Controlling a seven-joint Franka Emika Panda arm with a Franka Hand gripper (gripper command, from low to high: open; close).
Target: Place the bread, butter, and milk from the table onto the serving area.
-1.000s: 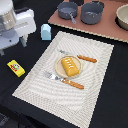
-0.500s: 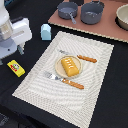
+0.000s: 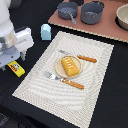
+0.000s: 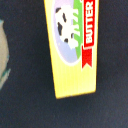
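Note:
The bread (image 3: 70, 66) lies on the round tan plate (image 3: 58, 70) in the middle of the serving area (image 3: 55, 100). The butter (image 3: 16, 68) lies on the dark table off the mat's edge at the exterior view's left. It fills the wrist view (image 4: 70, 55), label up. My gripper (image 3: 14, 59) hangs right above the butter; its fingers are open. The milk (image 3: 45, 32) stands upright on the table by the mat's far corner.
A fork (image 3: 52, 76) and a knife (image 3: 85, 58) flank the plate. A pinkish-brown board (image 3: 107, 29) at the back holds two grey pots (image 3: 67, 10) (image 3: 92, 12) and a bowl (image 3: 123, 17).
My arm has come down a little toward the butter. The bread, butter and milk have not moved.

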